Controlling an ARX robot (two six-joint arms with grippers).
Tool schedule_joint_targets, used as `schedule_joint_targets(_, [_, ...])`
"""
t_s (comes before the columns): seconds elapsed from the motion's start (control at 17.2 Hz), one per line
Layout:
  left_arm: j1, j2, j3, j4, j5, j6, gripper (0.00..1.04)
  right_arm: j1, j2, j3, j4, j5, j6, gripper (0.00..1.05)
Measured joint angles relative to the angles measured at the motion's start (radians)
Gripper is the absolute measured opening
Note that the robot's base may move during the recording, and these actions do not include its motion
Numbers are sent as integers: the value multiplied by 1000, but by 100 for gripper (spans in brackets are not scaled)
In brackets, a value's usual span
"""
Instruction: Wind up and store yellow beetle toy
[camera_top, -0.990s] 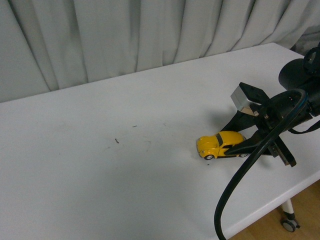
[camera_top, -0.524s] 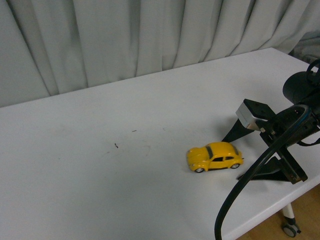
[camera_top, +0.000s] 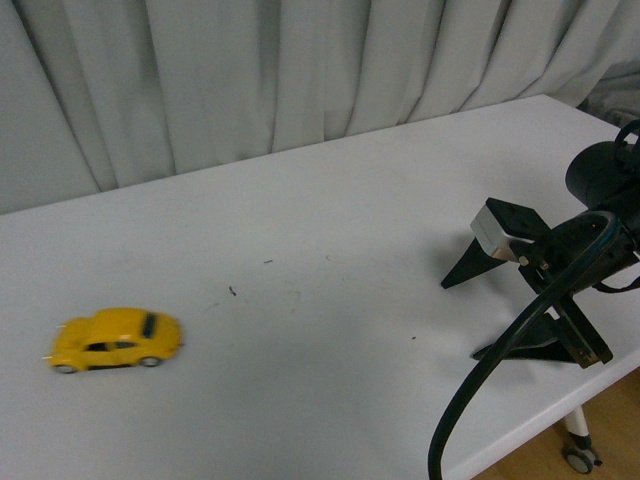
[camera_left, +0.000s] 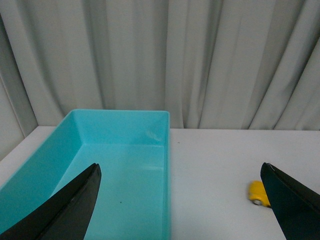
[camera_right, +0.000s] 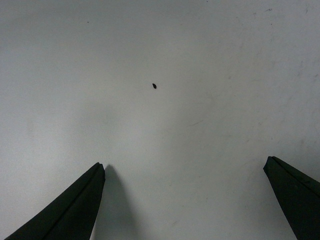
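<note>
yellow beetle toy (camera_top: 116, 340) looks blurred, partly behind left gripper (camera_left: 180, 166).

The white counter (camera_top: 300, 200) runs back to a pleated grey curtain (camera_top: 250, 70) along its far edge. A small dark speck (camera_top: 233, 291) lies near the counter's middle. An open turquoise bin (camera_left: 120, 127) stands near the curtain-side edge. A caster wheel (camera_top: 580, 447) rests on the wooden floor (camera_top: 612, 405) below the near right corner.
</note>
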Motion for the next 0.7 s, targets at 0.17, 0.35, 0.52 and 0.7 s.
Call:
schedule_joint_targets(0.17, [0, 0, 0, 0, 0, 0, 98, 13, -35, -39, 51, 2, 46, 98])
schedule_joint_targets(0.35, [0, 0, 0, 0, 0, 0, 98, 86, -182, -172, 130, -10, 64, 98])
schedule_joint_targets(0.52, [0, 0, 0, 0, 0, 0, 98, 180, -529, -279, 140, -148, 58, 98])
schedule_joint_targets(0.7, [0, 0, 0, 0, 0, 0, 98, 220, -768, -313, 169, -206, 90, 98])
